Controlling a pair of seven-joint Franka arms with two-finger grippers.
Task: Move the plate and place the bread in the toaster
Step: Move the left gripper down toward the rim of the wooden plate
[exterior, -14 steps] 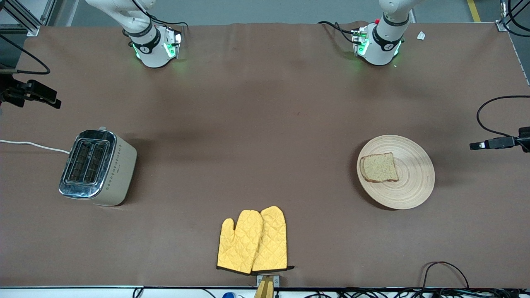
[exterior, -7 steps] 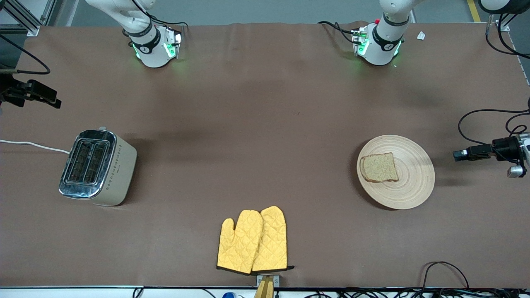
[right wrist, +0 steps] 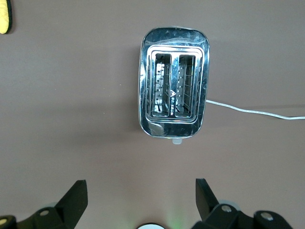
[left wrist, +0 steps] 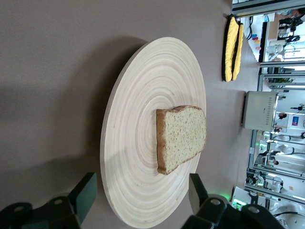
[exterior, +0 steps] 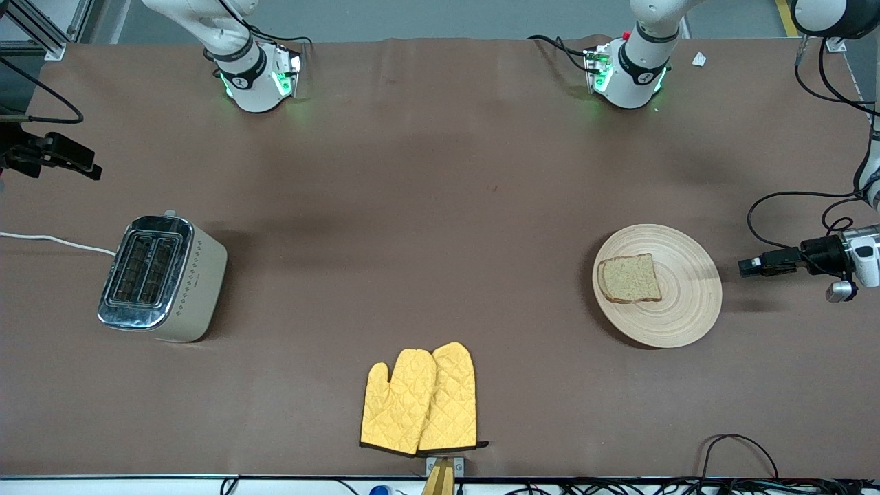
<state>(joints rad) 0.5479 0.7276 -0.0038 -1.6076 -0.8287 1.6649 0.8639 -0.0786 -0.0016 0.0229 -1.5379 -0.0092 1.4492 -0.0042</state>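
The tan wooden plate [exterior: 677,309] lies toward the left arm's end of the table, with the brown bread [exterior: 629,278] slice flat on it. My left gripper [exterior: 747,266] hovers low over the table beside the plate, a short gap from its rim, open and holding nothing. The left wrist view looks along the plate [left wrist: 143,95] and the bread [left wrist: 183,136] from between the open left gripper [left wrist: 143,191] fingers. The cream toaster [exterior: 161,278] stands toward the right arm's end. My right gripper [exterior: 86,165] waits open above the table beside it; in the right wrist view the right gripper [right wrist: 140,191] looks down on the toaster [right wrist: 174,81] slots.
Two yellow oven mitts [exterior: 421,399] lie near the table's front edge, midway along it. A white cord [exterior: 55,240] runs from the toaster off the table's end. Loose black cables [exterior: 784,206] hang by the left gripper.
My left gripper has come in from the table's end toward the plate's rim. The right arm, plate, bread and toaster have not moved.
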